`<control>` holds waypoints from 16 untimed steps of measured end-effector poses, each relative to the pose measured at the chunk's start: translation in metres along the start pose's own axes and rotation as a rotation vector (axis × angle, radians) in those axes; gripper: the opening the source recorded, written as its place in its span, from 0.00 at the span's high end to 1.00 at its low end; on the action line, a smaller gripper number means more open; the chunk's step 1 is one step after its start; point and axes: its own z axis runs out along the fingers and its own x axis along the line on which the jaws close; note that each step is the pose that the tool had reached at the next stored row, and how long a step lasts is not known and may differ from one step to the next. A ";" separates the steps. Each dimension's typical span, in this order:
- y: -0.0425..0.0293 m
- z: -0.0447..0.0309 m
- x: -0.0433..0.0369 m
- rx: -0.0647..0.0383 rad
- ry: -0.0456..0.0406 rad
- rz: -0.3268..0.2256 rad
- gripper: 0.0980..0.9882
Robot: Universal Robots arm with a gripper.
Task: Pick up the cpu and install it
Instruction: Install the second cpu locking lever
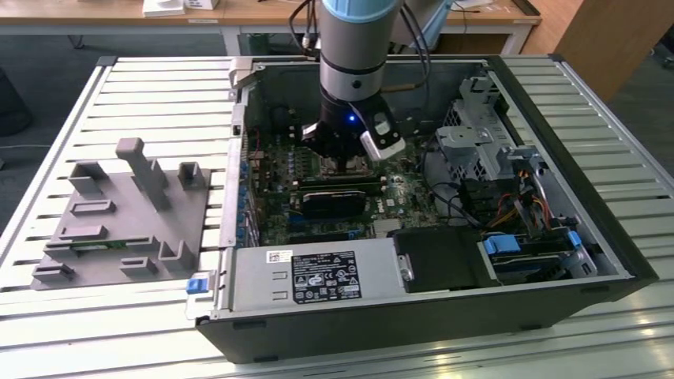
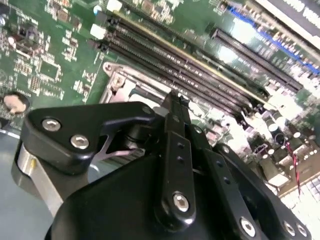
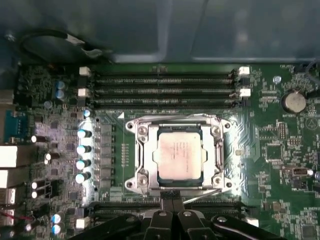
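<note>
The cpu (image 3: 179,152), a flat square chip with a silver top, lies flat inside the dark socket with its metal frame (image 3: 137,150) on the green motherboard. In the first wrist view my gripper (image 3: 172,198) sits just past one edge of the socket, fingers pressed together with nothing between them. The second wrist view shows the black fingers (image 2: 176,112) meeting above an edge of the socket frame (image 2: 116,79). In the exterior view the gripper (image 1: 342,163) hangs low inside the open computer case, over the motherboard (image 1: 316,178).
Several memory slots (image 3: 162,90) run beside the socket, and a row of capacitors (image 3: 82,155) stands on another side. The case walls (image 1: 240,134), power supply (image 1: 316,276) and drive cage (image 1: 484,134) hem in the arm. A grey tray (image 1: 126,213) lies at the exterior view's left.
</note>
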 end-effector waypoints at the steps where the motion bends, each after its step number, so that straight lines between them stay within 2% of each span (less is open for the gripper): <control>1: -0.0012 -0.0002 0.0004 -0.008 0.0002 0.000 0.99; 3: -0.0038 -0.0004 0.0017 -0.017 0.0003 0.000 0.99; 9: -0.0115 -0.0014 0.0081 -0.024 0.0005 0.000 0.99; 12: -0.0132 -0.0012 0.0111 -0.029 0.0007 0.000 0.99; 16: -0.0139 0.0042 0.0118 -0.043 0.0009 0.000 0.99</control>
